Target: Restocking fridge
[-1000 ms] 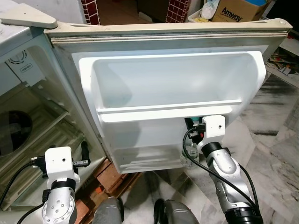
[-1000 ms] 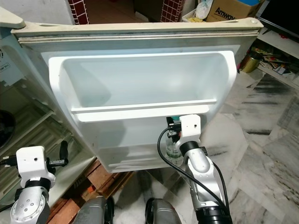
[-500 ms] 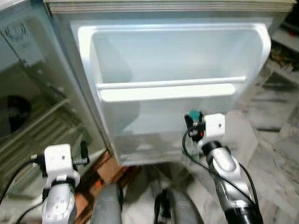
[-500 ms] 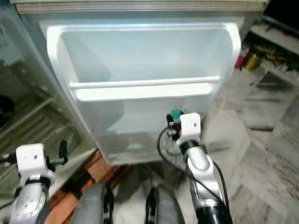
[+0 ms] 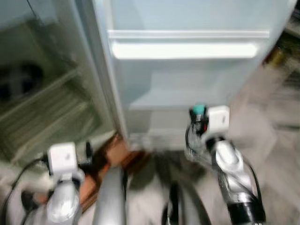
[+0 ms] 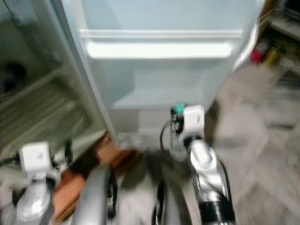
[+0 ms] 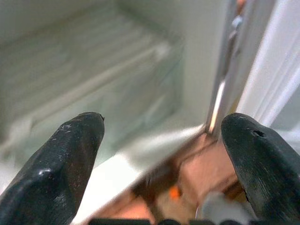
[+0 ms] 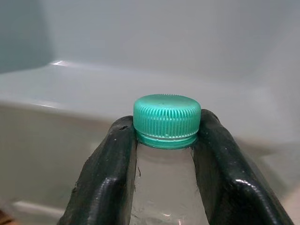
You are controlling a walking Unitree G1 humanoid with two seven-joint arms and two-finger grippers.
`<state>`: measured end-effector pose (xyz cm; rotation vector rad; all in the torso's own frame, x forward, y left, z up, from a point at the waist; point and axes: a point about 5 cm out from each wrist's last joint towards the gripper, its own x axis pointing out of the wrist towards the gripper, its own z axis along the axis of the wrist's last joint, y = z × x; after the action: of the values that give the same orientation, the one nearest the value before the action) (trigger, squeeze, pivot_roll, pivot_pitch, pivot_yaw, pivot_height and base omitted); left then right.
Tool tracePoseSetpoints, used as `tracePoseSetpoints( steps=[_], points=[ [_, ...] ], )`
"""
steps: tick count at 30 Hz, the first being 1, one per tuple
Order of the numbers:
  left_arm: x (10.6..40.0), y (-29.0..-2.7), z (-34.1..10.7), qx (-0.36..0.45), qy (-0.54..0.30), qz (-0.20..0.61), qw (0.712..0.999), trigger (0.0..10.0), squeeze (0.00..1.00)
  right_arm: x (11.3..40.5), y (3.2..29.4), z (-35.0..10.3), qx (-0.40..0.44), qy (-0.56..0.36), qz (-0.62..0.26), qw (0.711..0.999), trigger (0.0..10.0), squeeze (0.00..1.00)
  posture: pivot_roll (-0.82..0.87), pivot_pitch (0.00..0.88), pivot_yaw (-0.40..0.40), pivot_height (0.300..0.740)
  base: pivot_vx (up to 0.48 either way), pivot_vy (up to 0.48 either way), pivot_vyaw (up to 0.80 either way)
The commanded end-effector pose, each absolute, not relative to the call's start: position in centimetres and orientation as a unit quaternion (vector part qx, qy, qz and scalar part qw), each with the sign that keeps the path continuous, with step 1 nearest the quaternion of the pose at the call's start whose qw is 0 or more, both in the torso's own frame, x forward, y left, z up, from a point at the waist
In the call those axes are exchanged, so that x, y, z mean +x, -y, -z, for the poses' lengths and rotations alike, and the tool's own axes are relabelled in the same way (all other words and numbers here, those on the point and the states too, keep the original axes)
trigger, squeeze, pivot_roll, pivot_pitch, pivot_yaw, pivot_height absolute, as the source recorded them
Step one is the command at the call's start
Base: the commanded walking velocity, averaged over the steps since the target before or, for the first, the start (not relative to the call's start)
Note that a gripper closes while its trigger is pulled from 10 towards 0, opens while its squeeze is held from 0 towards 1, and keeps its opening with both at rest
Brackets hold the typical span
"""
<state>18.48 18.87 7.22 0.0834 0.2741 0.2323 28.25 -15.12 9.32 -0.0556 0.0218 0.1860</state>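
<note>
Right gripper (image 8: 165, 154) is clamped on the neck of a clear bottle (image 8: 164, 197) with a teal cap (image 8: 166, 120), held up in front of the open fridge door's (image 5: 187, 79) lower shelf. Left gripper (image 7: 161, 154) hangs low with its fingers spread wide, near the fridge's wire racks (image 7: 89, 79). Head views are pretty blurry.

Clear bottle (image 8: 165, 187) w/ ribbed teal cap (image 8: 166, 120), black right pincer (image 8: 165, 140), white fridge door (image 5: 187, 70).

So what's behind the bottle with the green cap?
Behind the bottle in the right gripper is a pale door shelf of the fridge. The bottle hides the part of the shelf straight behind it.
</note>
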Motion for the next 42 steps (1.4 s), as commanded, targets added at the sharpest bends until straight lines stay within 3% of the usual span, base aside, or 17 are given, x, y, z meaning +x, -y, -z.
tracePoseSetpoints(
  steps=[1,5,13,25,42],
  points=[
    [19.2,-18.9,-8.2,0.045,-0.113,-0.111,0.986,10.0,0.0,28.4,15.2,-9.9,-0.029,0.005,-0.093,0.995,10.0,0.0,0.13,0.148,-0.056,0.645,0.0,0.0,0.0],
    [19.4,-19.0,-8.2,0.044,-0.112,-0.115,0.986,10.0,0.0,28.6,15.0,-10.0,-0.029,0.009,-0.097,0.995,10.0,0.0,0.13,0.146,-0.058,0.64,0.0,0.0,0.0],
    [19.6,-19.0,-8.2,0.041,-0.11,-0.111,0.987,10.0,0.0,28.9,14.9,-10.4,-0.037,0.023,-0.1,0.994,10.0,0.0,0.13,0.147,-0.059,0.585,0.0,0.0,0.0],
    [19.9,-18.5,-8.6,0.038,-0.095,-0.078,0.992,10.0,0.0,29.3,15.0,-10.7,-0.044,0.033,-0.098,0.994,10.0,0.0,0.13,0.141,-0.057,0.585,0.0,0.0,0.0],
    [20.2,-17.9,-8.7,0.047,-0.092,-0.062,0.993,10.0,0.0,29.5,15.0,-11.3,-0.058,0.053,-0.094,0.992,10.0,0.0,0.12,0.165,-0.049,0.585,0.316,0.0,0.0]
  ],
)
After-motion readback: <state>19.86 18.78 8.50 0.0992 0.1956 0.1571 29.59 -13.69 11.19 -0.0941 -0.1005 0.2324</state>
